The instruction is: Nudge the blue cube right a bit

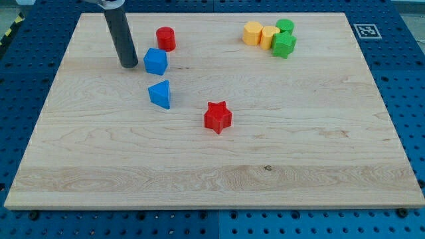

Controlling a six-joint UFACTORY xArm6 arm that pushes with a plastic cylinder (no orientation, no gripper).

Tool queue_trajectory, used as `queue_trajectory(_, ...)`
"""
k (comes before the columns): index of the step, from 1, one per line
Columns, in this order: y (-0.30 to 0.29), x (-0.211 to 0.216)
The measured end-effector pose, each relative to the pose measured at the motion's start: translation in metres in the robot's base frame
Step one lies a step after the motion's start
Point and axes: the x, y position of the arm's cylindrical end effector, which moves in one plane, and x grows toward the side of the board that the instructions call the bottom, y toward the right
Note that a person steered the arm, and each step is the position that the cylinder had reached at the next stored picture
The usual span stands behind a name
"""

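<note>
bare board right of blue cube; red cylinder near above

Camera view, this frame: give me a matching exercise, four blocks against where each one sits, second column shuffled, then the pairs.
Column 1
1. blue cube
2. red cylinder
3. red star
4. blue triangle

Column 2
A. farthest toward the view's bottom of the four
B. just to the view's right of my tip
C. directly below the blue cube
D. nearest the board's top edge of the four

Pairs: 1-B, 2-D, 3-A, 4-C
</note>
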Motion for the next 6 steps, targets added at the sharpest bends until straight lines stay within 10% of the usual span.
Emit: queue_trajectory(6,0.015,-0.015)
